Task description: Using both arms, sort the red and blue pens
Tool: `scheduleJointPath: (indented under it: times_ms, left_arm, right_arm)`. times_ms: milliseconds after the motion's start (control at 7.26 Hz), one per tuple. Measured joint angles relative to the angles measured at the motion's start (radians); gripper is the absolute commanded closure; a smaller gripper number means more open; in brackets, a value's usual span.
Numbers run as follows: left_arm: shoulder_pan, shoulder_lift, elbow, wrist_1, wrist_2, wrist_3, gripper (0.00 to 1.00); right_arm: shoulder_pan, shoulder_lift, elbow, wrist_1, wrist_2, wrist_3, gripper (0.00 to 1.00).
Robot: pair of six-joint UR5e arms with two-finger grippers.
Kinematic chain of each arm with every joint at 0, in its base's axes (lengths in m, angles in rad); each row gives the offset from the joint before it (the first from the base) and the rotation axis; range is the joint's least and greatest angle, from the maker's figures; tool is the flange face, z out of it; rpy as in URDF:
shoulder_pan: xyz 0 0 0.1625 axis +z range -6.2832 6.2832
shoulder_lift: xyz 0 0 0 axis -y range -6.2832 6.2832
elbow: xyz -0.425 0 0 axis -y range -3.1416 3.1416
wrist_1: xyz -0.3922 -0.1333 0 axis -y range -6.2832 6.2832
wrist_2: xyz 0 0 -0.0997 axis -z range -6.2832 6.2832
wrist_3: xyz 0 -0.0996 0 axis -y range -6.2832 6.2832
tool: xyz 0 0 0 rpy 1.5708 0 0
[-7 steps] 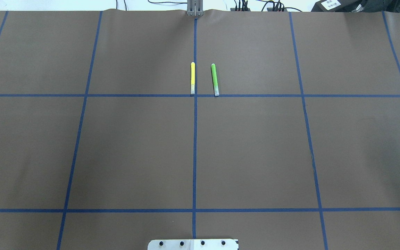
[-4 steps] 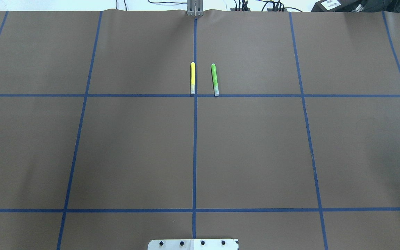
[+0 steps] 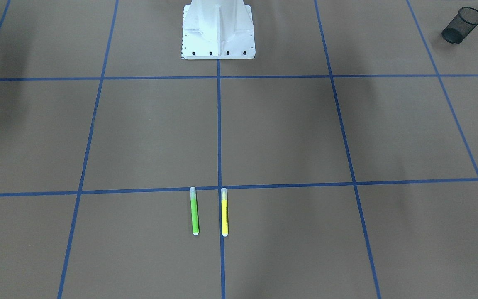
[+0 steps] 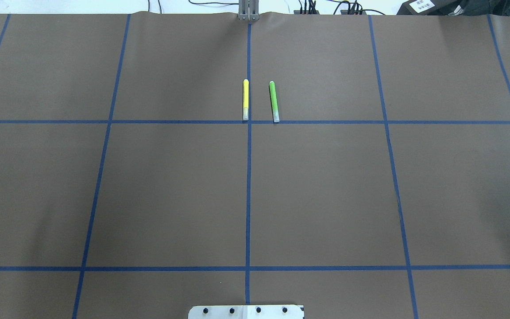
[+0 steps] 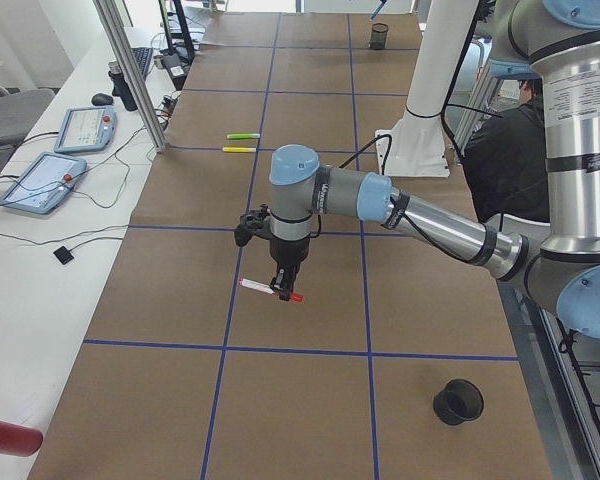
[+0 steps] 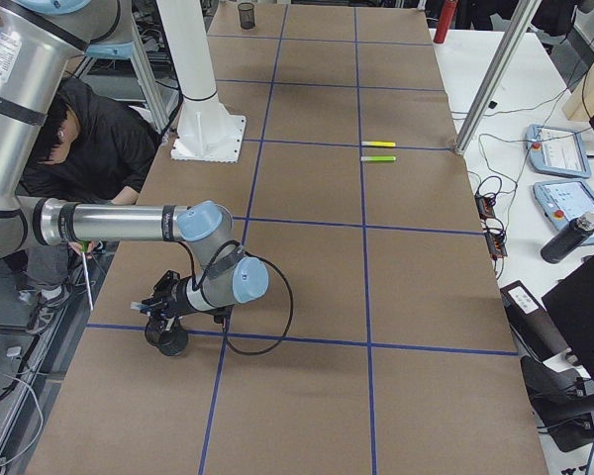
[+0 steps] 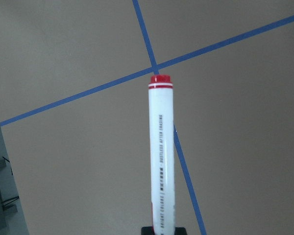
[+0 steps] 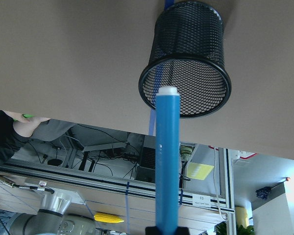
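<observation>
The red pen [image 7: 161,156], a white barrel with a red end, juts forward from my left gripper [image 7: 161,230], which is shut on its base. In the left side view that pen [image 5: 270,290] hangs level well above the table under the left gripper [image 5: 282,280]. The blue pen [image 8: 166,161] is held the same way by my right gripper [image 8: 165,230], its white tip pointing at the mouth of a black mesh cup [image 8: 186,63]. In the right side view the right gripper [image 6: 166,305] hovers just over that cup [image 6: 168,338].
A yellow marker [image 4: 245,99] and a green marker [image 4: 274,101] lie side by side at the far middle of the table. A second black mesh cup [image 5: 458,401] stands near the left arm. A person [image 6: 79,139] sits behind the robot's white base [image 3: 218,29].
</observation>
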Motion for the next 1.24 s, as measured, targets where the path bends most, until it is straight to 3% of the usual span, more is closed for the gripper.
scheduleJointPath:
  times_ms: [1240]
  left_arm:
    - [0.0, 0.0, -0.036, 0.004, -0.003, -0.006, 1.0]
  right_arm:
    - [-0.001, -0.001, -0.108, -0.003, 0.076, -0.009, 1.0]
